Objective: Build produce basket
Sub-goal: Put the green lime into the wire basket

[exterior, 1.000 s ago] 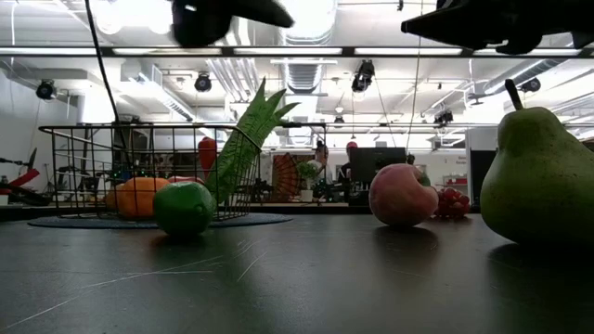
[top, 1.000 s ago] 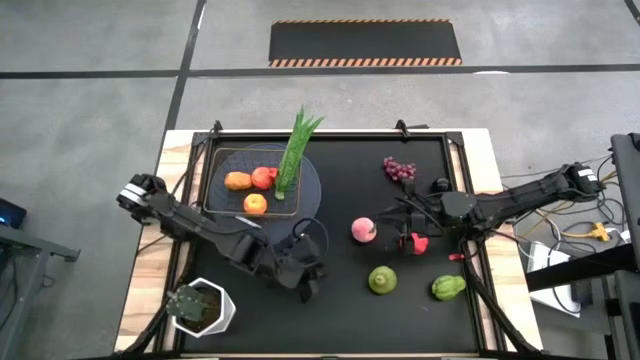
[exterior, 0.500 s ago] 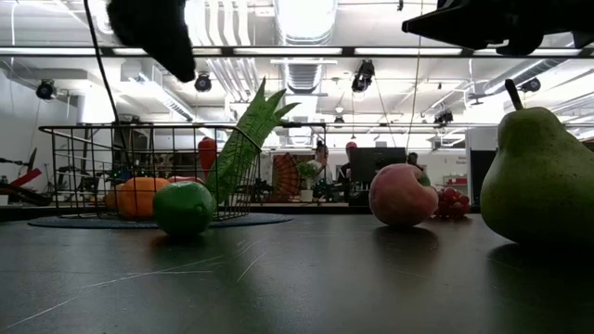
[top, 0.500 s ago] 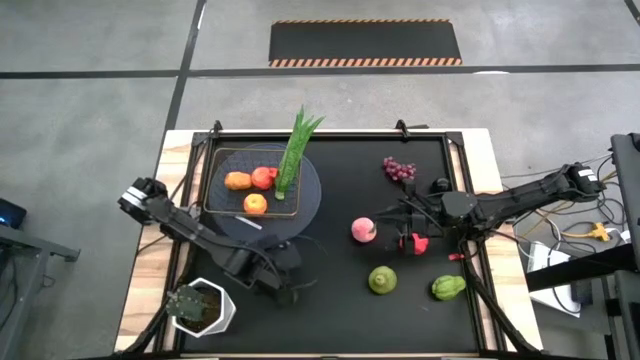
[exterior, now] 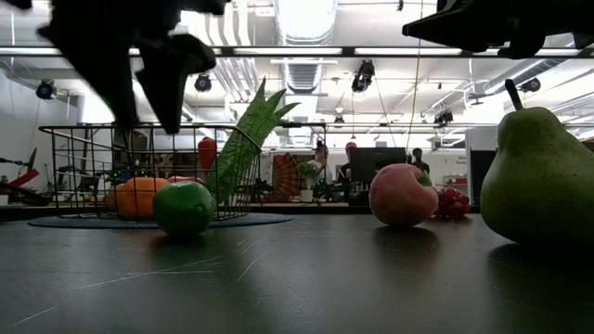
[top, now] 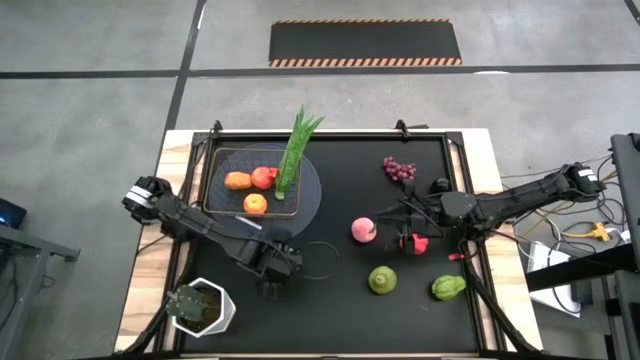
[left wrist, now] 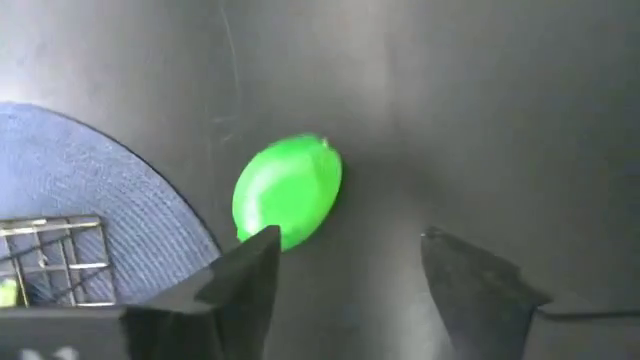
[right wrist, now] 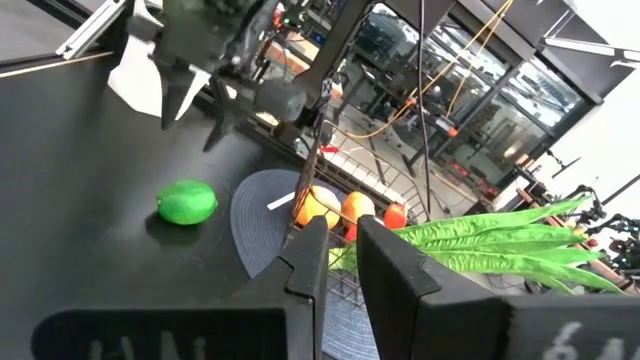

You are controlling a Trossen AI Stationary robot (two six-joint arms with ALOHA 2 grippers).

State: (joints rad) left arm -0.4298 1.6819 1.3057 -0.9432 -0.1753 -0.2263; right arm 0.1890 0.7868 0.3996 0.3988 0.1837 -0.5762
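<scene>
One basket (top: 311, 192), one potted plant (top: 197, 305), ten produce pieces (top: 363, 230) (one lime (left wrist: 288, 192) among them).

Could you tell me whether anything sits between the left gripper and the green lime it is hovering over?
Nothing visible does. The left gripper hangs open above the lime, with only bare black mat between its fingers and the fruit. The basket stands on its grey disc, off to one side of the lime.

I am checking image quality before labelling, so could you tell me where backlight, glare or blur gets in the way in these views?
Low view: bright ceiling lights behind turn the left gripper into a black silhouette; the close pear looms large. Left wrist view: the lime is soft-edged, the fingers blurred. Right wrist view: the basket is sharp, though the windows behind wash out.
</scene>
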